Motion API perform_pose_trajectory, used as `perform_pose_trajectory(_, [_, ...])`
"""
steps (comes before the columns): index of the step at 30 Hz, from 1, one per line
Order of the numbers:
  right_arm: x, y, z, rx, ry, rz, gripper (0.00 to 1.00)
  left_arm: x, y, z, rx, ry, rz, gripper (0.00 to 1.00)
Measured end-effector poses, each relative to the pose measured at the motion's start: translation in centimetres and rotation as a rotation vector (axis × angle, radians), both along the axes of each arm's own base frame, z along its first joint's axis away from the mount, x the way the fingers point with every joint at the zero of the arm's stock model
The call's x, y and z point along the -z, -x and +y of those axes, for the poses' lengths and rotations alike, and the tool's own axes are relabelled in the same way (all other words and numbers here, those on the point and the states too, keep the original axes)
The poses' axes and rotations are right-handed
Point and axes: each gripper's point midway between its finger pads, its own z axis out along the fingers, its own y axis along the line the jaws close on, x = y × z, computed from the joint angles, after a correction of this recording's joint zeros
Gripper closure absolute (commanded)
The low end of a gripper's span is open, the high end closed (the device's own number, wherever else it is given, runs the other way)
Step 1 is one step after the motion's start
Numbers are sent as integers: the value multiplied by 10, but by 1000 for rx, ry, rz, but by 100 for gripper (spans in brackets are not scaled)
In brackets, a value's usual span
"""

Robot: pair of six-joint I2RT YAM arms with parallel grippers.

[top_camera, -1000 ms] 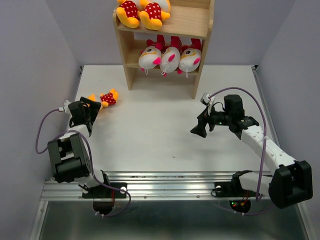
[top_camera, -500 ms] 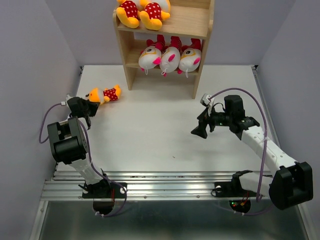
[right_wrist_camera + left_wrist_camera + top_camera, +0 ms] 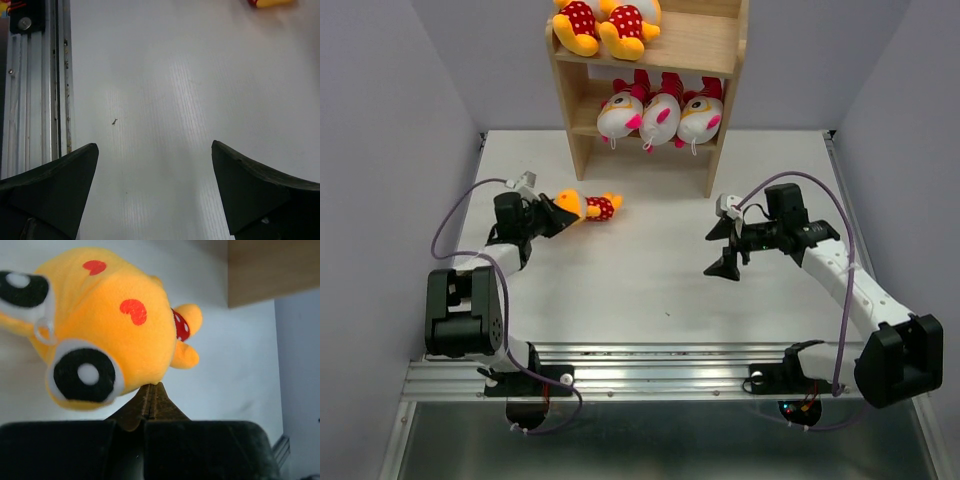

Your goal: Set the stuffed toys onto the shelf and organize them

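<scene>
A yellow-orange stuffed toy [image 3: 588, 207] in a red dotted shirt hangs at the tip of my left gripper [image 3: 558, 208], left of the shelf [image 3: 695, 45]. In the left wrist view its big-eyed head [image 3: 100, 335] fills the upper left of the frame, and the left gripper [image 3: 152, 387] is shut, its tips pinching the plush at the head's underside. Two yellow toys [image 3: 605, 25] lie on an upper tier, three white striped ones [image 3: 660, 115] on the tier below. My right gripper [image 3: 718, 250] hovers wide open over bare table, holding nothing [image 3: 155, 150].
The wooden shelf's side panel [image 3: 270, 270] stands just beyond the held toy. An aluminium rail [image 3: 650, 375] runs along the table's near edge, also at the left of the right wrist view [image 3: 40, 75]. Grey walls enclose the table [image 3: 620, 290].
My left gripper closed on the yellow toy at the far left and carried it right, toward the shelf's foot. The right gripper shifted only slightly and stayed open.
</scene>
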Motion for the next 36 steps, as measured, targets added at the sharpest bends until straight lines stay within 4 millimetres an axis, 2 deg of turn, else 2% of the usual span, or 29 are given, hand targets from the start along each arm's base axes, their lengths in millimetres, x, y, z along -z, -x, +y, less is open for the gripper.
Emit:
perform_pose_trajectory(1, [-3,-1,1,-15,-4,-12,0,-1,5,-13,46,-5,-1,100])
perform_pose_trajectory(2, [-7,-2,3,-42,-6,-27,0,0,19,-46,158,-15,9,100])
perform_pose_trajectory(4, [-15,-9,7,-90,-8,-53,0,4,34,-78,265,-29,29,100])
perform_pose_trajectory(5, [-17,-10,8,-102,-9,-54,0,6,46,-99,340,-35,43,100])
perform_pose_trajectory(8, [-25,-19,12,-130,-16,-53,0,7,79,-147,529,-59,53,100])
perform_pose_trajectory(11, [-30,-26,16,-131,-30,-23,0,3,107,-182,684,-104,19,100])
perform_pose_trajectory(15, [-28,-32,21,-108,-47,76,0,-11,132,-222,853,-157,-91,100])
perform_pose_trajectory(18, [-14,-35,22,-109,-33,172,0,-20,147,-239,941,-177,-164,100])
perform_pose_trajectory(22, [14,-26,21,-129,9,294,0,-24,153,-247,989,-193,-222,100])
perform_pose_trajectory(29, [43,-6,24,-125,86,297,0,-42,156,-260,1030,-168,-304,100])
perform_pose_trajectory(31, [47,-4,27,-112,99,285,3,-49,158,-265,1041,-146,-327,100])
perform_pose_trajectory(36, [53,-14,35,-48,115,232,15,-65,162,-276,1053,-90,-373,100])
